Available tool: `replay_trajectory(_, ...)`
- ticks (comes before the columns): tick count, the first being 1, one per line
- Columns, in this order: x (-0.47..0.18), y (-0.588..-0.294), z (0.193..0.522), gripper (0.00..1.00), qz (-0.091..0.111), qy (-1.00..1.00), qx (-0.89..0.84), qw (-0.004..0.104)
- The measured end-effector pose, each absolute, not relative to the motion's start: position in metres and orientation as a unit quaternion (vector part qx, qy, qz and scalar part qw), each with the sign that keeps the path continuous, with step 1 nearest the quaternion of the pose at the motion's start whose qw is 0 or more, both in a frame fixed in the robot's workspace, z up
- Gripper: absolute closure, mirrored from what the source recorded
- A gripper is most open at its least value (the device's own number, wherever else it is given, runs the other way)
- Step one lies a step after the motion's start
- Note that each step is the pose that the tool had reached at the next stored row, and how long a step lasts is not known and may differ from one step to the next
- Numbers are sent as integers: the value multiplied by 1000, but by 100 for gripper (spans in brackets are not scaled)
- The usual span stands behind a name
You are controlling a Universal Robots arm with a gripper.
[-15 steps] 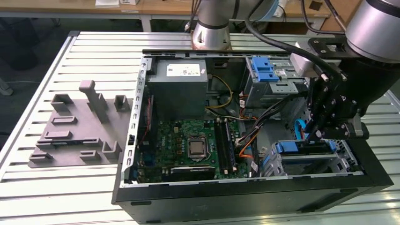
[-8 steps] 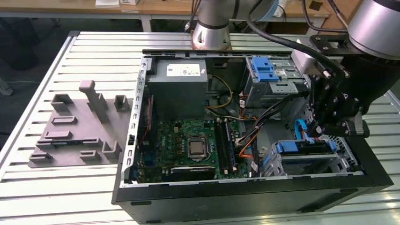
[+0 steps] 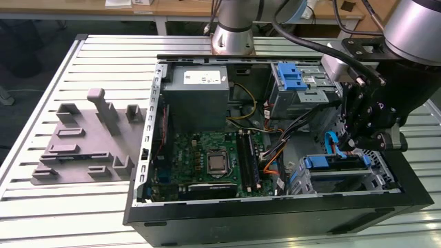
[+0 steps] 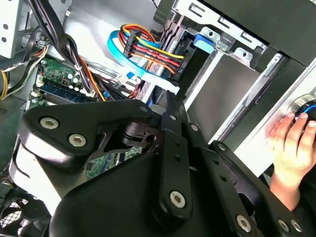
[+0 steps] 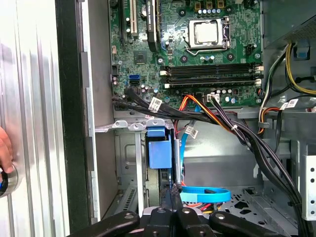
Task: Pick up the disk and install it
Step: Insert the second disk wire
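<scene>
The disk [image 3: 335, 164] sits in the drive bay at the lower corner of the open computer case [image 3: 276, 217], on the exterior view's right, its blue carrier tab [image 5: 159, 148] facing up. The gripper [image 5: 174, 193] hangs beside that tab, jaws drawn together and holding nothing, tips just above the disk's edge.

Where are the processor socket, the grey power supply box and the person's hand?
processor socket [image 3: 217, 160]: exterior view, on its silver centre.
power supply box [image 3: 200, 101]: exterior view, on its grey top face.
hand [image 4: 291, 143]: second wrist view, on the fingers.
</scene>
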State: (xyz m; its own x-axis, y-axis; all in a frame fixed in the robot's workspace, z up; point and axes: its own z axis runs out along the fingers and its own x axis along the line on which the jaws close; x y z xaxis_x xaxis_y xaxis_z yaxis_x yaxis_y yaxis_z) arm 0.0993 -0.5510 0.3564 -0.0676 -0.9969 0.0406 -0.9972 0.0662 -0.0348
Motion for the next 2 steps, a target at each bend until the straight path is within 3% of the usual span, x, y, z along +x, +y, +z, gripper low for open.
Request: replay_trajectory(2,99,-551,356,89,27,-730,683,3)
